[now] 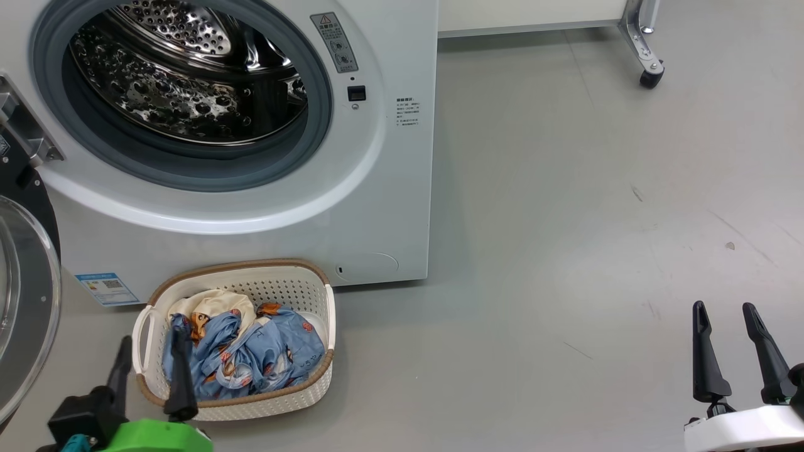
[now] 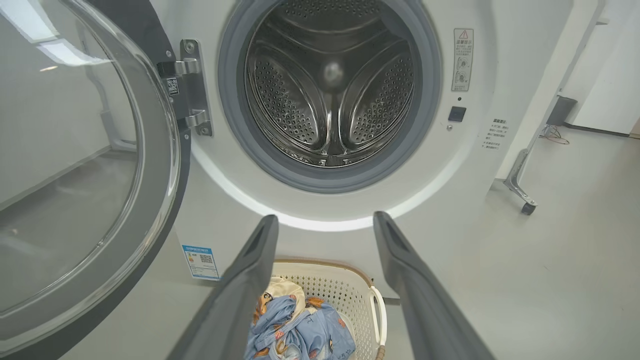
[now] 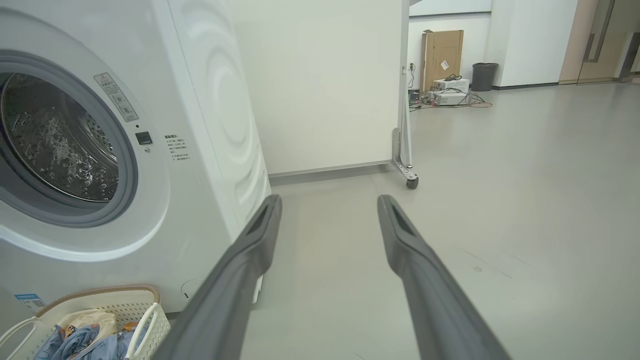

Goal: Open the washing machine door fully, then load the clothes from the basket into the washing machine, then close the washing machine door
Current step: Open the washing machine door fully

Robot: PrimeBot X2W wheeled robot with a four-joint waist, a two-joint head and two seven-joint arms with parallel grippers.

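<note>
The clothes (image 1: 242,361) lie heaped in the basket (image 1: 282,402), on the floor just before the front of the washing machine (image 1: 389,188). The heap runs lengthwise along the basket. My left claw (image 1: 152,336) hangs over the basket's near left corner, spread wide and empty, the clothes just ahead and below. My right claw (image 1: 723,307), spread and empty too, sits well right of the basket. The washing machine door (image 1: 25,301) stands open left of the basket. I judge the left arm the nearer.

Washing machine door (image 1: 25,301) partly beyond the left edge
</note>
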